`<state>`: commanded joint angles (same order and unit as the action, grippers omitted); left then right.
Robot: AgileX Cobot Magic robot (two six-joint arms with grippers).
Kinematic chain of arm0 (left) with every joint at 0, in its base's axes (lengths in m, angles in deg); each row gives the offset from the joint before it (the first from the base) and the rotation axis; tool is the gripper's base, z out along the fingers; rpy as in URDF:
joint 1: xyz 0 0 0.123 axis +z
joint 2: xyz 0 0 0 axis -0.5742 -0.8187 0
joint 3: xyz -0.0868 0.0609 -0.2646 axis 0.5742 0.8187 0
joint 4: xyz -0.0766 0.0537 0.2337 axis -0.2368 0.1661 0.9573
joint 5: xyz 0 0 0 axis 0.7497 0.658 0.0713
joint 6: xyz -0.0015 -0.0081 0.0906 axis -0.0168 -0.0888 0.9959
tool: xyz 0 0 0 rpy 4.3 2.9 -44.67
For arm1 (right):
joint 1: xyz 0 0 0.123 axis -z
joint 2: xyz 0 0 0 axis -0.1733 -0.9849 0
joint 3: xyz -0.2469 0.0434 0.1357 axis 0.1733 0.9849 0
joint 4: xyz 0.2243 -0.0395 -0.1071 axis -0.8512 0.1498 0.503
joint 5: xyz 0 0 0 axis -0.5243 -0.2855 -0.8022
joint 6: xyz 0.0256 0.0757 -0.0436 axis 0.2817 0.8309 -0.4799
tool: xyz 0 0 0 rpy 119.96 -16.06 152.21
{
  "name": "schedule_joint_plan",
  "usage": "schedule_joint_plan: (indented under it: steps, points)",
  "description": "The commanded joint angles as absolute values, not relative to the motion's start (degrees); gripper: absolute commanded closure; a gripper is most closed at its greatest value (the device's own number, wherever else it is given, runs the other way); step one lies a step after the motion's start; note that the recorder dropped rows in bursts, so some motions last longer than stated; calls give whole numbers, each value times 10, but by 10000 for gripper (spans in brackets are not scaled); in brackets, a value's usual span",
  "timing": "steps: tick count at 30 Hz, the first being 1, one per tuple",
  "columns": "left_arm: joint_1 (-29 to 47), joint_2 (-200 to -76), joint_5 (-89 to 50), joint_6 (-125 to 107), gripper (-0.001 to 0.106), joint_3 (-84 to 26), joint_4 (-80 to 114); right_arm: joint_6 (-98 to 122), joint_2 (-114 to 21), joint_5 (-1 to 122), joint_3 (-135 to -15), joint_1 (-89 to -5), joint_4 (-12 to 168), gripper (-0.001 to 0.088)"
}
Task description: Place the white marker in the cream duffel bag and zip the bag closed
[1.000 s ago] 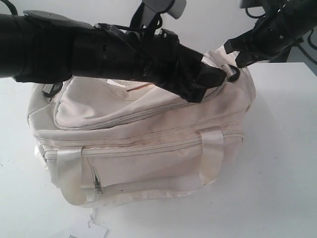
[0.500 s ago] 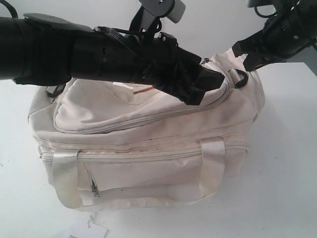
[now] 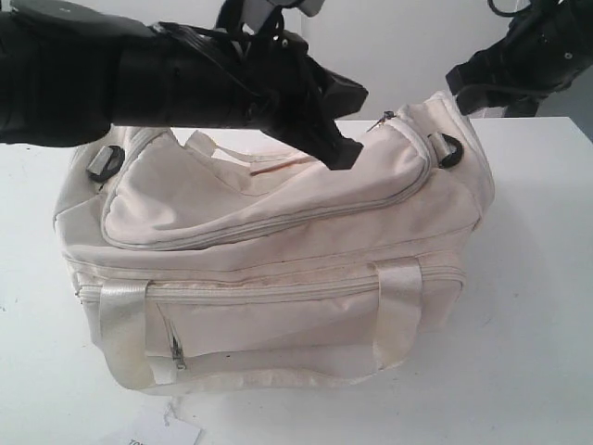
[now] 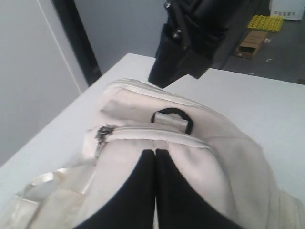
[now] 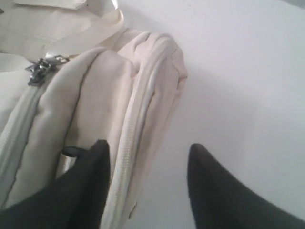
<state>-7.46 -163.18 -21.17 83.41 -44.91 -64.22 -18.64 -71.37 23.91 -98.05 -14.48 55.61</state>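
Hovering over cream duffel bag [image 3: 278, 232]: L gripper [image 4: 155, 152] pinched, R gripper [image 5: 148, 144] spread

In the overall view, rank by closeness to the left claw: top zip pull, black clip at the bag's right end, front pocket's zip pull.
From the left gripper:
1. top zip pull, just to its right.
2. black clip, farther right on the cream duffel bag's end.
3. front pocket zip pull, low on the front.
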Motion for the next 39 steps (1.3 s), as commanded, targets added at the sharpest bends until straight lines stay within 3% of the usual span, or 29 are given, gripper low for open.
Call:
schedule_joint_plan:
  steps: [1, 2, 12, 18, 22, 32, 39]
  points:
    - [-68, -1626, -216, 834, 1053, -449, -641, -196, -711, 236, -982, -145, 556, 824]
    - [-61, -1625, -214, 834, 1053, -449, -641, -198, -711, 229, -985, -143, 556, 863]
    - [146, -1587, -24, 754, 1053, -449, -598, -179, -709, 131, -1028, -58, 556, 868]
    - [233, -1535, 41, 440, 1053, -449, -216, -172, -668, 164, -986, -6, 564, 868]
    - [288, -1516, 181, 347, 1053, -449, -140, -172, -606, 213, -937, -6, 558, 868]
    - [306, -1454, 175, 319, 1053, -431, -130, -178, -525, 347, -821, -8, 545, 868]
    - [269, -1289, 55, 319, 1053, -289, -144, -191, -437, 435, -739, -9, 547, 868]
